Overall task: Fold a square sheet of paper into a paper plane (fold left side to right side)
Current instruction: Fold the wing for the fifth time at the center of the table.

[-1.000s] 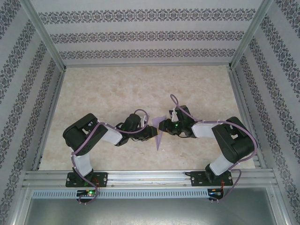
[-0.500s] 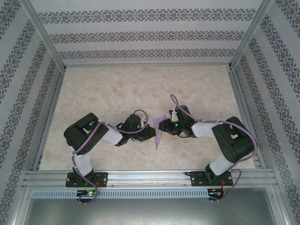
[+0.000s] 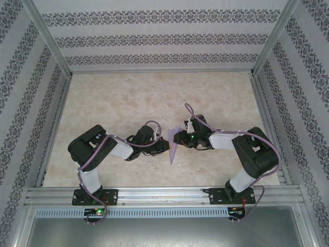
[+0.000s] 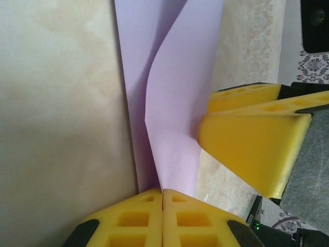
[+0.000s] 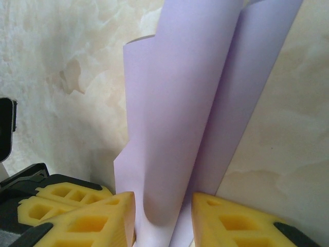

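The lilac sheet of paper [image 3: 172, 152], folded into a slim pointed paper plane shape, lies between the two grippers at the table's near middle. My left gripper [image 3: 167, 146] is shut, and its yellow fingertips pinch the paper's left edge at the meeting line [image 4: 163, 194]. My right gripper [image 3: 178, 138] faces it from the right. Its fingers [image 5: 163, 213] stand apart with the loosely curled fold [image 5: 175, 103] lying between them, and the left finger touches the paper. The right gripper's fingers [image 4: 247, 139] meet the paper's right edge.
The marble-look tabletop [image 3: 128, 98] stretches open behind the arms. Patterned walls and metal frame posts [image 3: 51, 46] enclose it on three sides, and an aluminium rail [image 3: 164, 194] runs along the near edge. The left gripper's fingers [image 5: 67, 206] lie close beside my right ones.
My left gripper has closed onto the left edge of the paper. The paper and the right gripper have shifted only slightly.
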`<state>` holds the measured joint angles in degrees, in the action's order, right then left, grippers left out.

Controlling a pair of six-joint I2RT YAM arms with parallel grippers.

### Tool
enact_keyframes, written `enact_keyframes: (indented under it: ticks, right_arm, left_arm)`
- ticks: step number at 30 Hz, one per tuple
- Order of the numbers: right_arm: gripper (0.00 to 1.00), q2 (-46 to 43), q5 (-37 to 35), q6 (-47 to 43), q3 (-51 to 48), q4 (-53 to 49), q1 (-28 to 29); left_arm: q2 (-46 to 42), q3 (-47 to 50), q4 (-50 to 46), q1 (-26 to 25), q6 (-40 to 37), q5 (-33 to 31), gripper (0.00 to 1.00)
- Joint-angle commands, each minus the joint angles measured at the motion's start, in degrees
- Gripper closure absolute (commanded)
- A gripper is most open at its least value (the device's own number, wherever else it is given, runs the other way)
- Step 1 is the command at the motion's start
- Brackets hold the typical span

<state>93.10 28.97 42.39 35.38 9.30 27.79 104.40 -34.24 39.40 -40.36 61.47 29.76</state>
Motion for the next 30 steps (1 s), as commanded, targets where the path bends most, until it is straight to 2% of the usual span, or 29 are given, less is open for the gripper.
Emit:
enact_keyframes:
  ticks: [1, 7, 15, 30]
  right_arm:
    - [0.64, 4.19, -4.45, -2.49, -0.15, -1.52, 1.91]
    - [0.64, 3.91, -3.49, -2.14, 0.12, -0.87, 2.00]
    - [0.64, 1.15, -3.07, -1.79, -0.04, -0.52, 1.83]
    - [0.66, -1.60, -3.07, -1.71, -0.57, -0.16, 1.38]
  left_arm:
    - [-1.10, 0.17, -3.68, 1.03, -2.76, -1.18, 0.94]
    - [0.83, -0.81, -3.32, 1.07, -3.18, -0.49, 0.94]
    - [2.07, -1.96, -8.67, 1.07, -5.47, -2.59, 0.95]
    - [4.05, -3.44, -12.74, 1.07, -6.73, -4.45, 0.97]
